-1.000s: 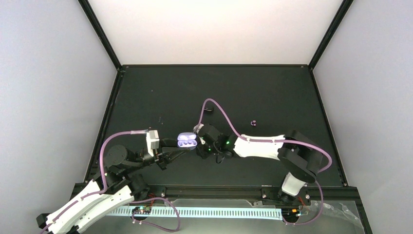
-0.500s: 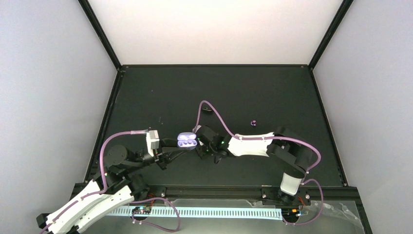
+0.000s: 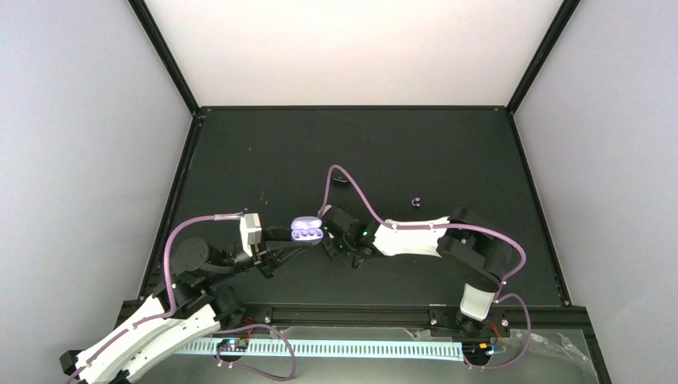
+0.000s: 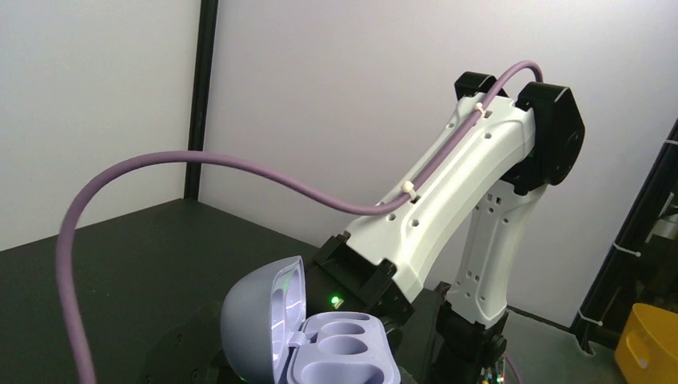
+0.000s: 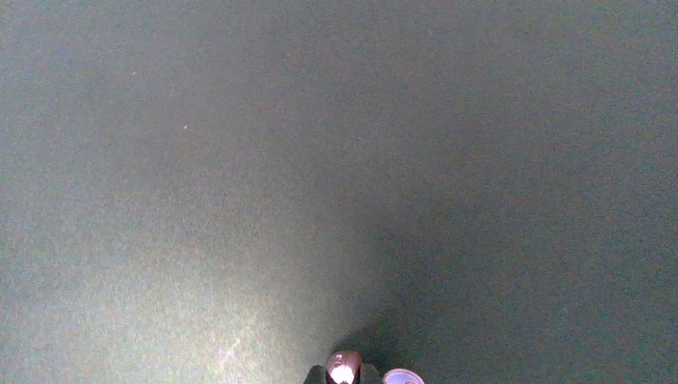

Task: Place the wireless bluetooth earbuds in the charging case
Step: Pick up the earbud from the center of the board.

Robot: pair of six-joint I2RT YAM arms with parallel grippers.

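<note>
Right claw (image 5: 344,378) pinched narrow on glossy earbud (image 5: 344,367), left claw (image 3: 281,236) clamped on open charging case (image 4: 336,356); slick bud may squirt out on lift, grip is fingertip-only.

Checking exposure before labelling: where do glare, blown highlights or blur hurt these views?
Top external: the charging case glows washed-out, its sockets barely readable. Left wrist: the case is sharp, its inside brightly lit. Right wrist: a white glare spot on the earbud at the bottom edge; the mat is soft and featureless.
</note>
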